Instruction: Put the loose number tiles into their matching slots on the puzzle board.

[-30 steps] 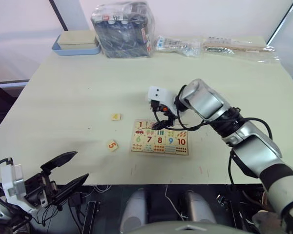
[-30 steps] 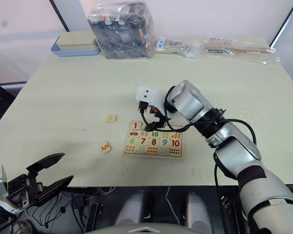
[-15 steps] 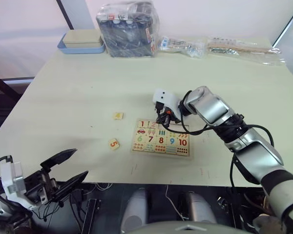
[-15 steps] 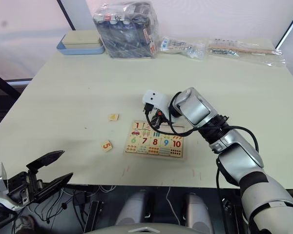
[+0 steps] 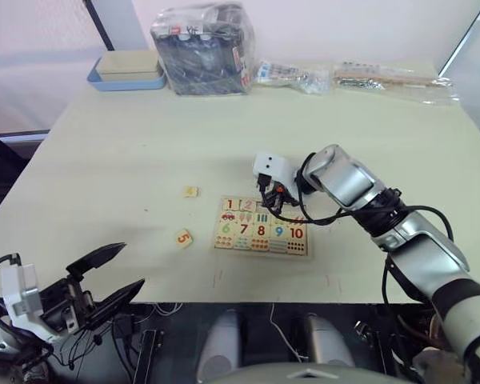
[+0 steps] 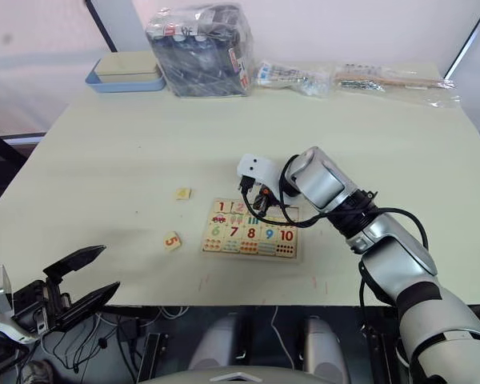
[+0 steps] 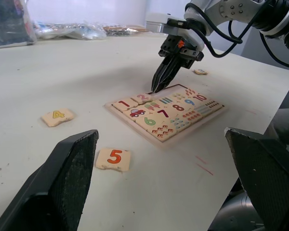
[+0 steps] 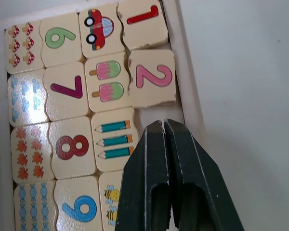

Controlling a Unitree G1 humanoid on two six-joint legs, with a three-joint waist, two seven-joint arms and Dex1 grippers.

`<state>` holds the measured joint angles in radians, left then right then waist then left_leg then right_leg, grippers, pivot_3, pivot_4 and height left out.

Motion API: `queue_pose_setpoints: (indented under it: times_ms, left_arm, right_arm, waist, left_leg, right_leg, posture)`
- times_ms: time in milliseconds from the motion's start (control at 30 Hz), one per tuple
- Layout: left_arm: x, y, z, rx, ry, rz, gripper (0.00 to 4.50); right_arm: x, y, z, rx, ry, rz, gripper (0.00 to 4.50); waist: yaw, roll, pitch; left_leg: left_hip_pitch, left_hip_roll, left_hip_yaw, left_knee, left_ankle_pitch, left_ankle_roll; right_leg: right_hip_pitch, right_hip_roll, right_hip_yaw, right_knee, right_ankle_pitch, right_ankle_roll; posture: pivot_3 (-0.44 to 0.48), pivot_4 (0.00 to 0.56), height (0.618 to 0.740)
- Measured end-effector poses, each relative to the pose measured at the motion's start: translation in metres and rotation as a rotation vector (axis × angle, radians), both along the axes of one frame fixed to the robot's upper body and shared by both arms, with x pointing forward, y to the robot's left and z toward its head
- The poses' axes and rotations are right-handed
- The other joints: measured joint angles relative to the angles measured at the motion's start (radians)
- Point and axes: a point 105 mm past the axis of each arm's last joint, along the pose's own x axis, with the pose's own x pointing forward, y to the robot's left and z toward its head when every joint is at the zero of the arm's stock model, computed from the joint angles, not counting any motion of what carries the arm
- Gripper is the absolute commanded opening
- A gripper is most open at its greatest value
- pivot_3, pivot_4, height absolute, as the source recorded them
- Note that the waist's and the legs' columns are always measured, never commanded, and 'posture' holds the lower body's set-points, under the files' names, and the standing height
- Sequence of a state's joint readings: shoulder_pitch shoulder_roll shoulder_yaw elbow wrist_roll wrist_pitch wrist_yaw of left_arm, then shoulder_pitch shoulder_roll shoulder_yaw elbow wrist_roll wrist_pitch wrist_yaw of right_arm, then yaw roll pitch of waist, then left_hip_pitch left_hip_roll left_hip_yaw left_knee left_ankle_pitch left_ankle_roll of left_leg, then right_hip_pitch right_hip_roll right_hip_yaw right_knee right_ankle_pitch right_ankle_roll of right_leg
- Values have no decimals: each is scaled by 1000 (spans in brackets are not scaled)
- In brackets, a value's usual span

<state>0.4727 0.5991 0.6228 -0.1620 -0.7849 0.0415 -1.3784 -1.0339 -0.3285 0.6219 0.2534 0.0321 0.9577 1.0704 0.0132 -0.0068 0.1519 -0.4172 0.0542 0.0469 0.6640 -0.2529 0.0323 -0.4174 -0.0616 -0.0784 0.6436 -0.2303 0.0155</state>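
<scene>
Pale-wood puzzle board (image 5: pixel 261 227) long axis left-right | right tool (image 8: pixel 163 126) pinched empty | left tool (image 5: pixel 112 274) wide

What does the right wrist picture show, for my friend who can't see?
The right gripper, fingers shut, points at an empty slot beside the 2 tile on the puzzle board. The 1 tile sits next to the 2.

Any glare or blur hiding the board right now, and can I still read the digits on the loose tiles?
Right wrist view: sharp, with slight glare on the cloud picture of the puzzle board; right hand shut, covering the next slot. Left wrist view: left hand blurred in the foreground, tile 5 and tile 4 readable. Left eye view: even light, digits tiny.
</scene>
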Motion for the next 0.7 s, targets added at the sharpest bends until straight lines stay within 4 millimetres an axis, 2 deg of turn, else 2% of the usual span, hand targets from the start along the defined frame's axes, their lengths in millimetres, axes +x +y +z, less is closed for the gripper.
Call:
queue_pose_setpoints:
  times_ms: [233,700]
  left_arm:
    - [1,1,0,-2,1,14,4500]
    - [1,2,-1,-4,6,29,4500]
  right_arm:
    - [0,0,0,-5,-3,-1,56]
    - [-6,14,-1,18,6,35,56]
  waist:
    - [-27,-2,-1]
    - [-30,-2,-1]
  left_leg:
    - [1,1,2,0,0,0]
    - [2,1,2,1,0,0]
  right_leg:
    - [0,0,3,0,0,0]
    - [-1,0,6,0,0,0]
  posture:
    - [0,150,740]
    - [0,150,740]
